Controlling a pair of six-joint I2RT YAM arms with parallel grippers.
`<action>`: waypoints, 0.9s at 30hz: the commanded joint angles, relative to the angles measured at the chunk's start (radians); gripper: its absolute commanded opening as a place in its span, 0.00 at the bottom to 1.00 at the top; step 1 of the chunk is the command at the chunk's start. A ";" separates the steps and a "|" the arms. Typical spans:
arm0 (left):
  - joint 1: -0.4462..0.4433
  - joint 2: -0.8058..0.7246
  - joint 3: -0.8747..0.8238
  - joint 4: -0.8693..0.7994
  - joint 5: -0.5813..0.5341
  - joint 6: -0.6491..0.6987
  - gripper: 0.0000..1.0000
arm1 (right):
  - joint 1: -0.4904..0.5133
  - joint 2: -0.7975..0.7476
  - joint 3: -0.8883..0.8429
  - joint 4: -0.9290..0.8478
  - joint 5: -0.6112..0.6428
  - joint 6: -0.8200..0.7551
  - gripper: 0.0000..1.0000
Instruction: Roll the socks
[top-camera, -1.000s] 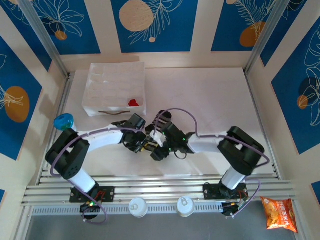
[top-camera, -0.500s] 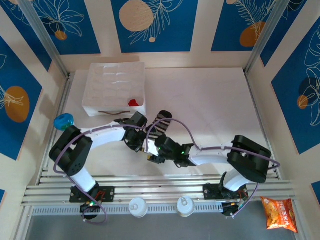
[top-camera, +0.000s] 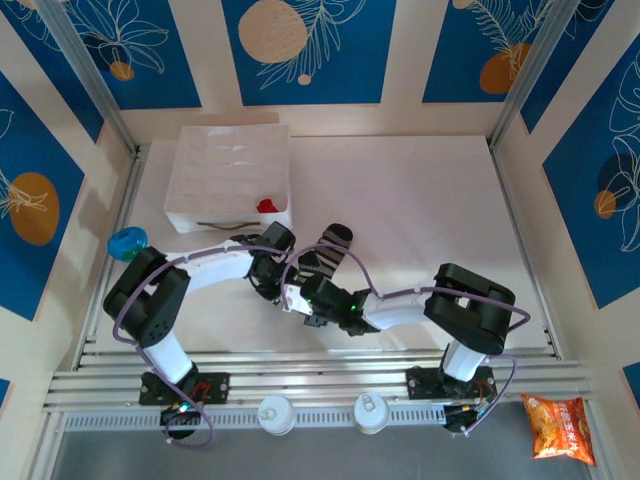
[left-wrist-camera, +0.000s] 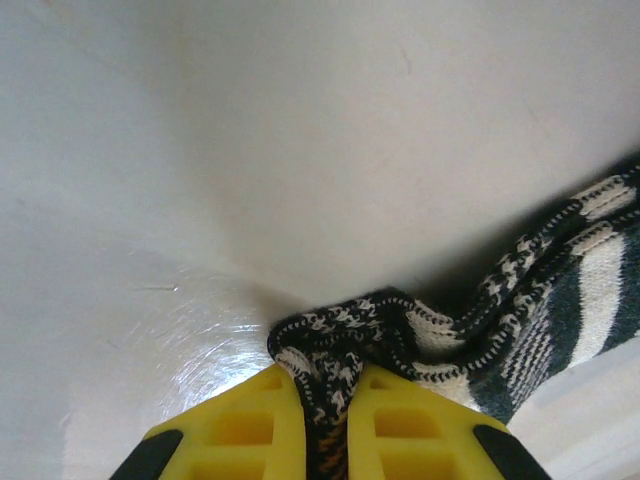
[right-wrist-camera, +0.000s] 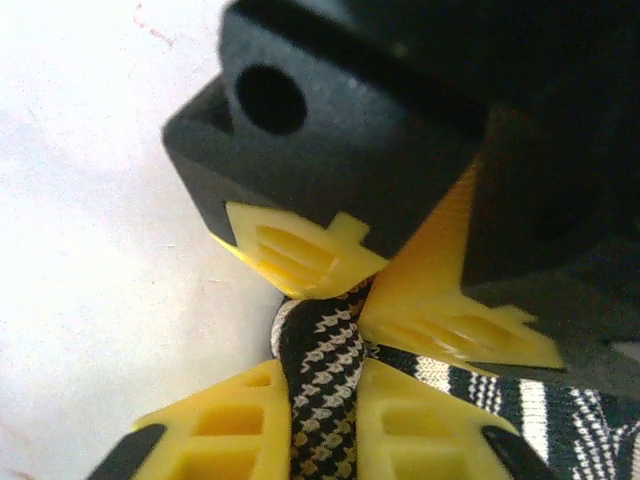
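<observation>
The black and grey striped sock (top-camera: 322, 252) lies near the table's middle front, stretching up and right from both grippers. My left gripper (top-camera: 288, 291) is shut on the sock's bunched end (left-wrist-camera: 345, 345), the fabric pinched between its yellow fingers (left-wrist-camera: 255, 425). My right gripper (top-camera: 303, 297) meets it head-on and is shut on the same patterned end (right-wrist-camera: 322, 400); the left gripper's fingertips (right-wrist-camera: 300, 255) touch the sock just above. The small red sock (top-camera: 266, 205) sits in the white tray (top-camera: 200, 190) at the back left.
A blue round object (top-camera: 127, 242) rests at the left edge beside the left arm. Two white caps (top-camera: 276, 412) and a snack bag (top-camera: 560, 428) lie below the front rail. Bare white table (top-camera: 430, 200) spreads to the right and back.
The right gripper has slid left and nearer the front edge, closing in on the left gripper. The striped sock now shows stretched out further to the upper right.
</observation>
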 joint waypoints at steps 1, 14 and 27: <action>-0.003 0.037 -0.016 -0.116 -0.004 -0.006 0.13 | 0.007 0.047 0.011 -0.043 0.020 0.024 0.09; 0.049 -0.089 -0.023 -0.123 -0.016 -0.034 0.44 | 0.013 0.120 0.070 -0.218 0.022 0.317 0.00; 0.075 -0.257 -0.064 -0.097 -0.124 -0.004 0.72 | -0.074 0.068 -0.061 -0.134 -0.196 0.528 0.00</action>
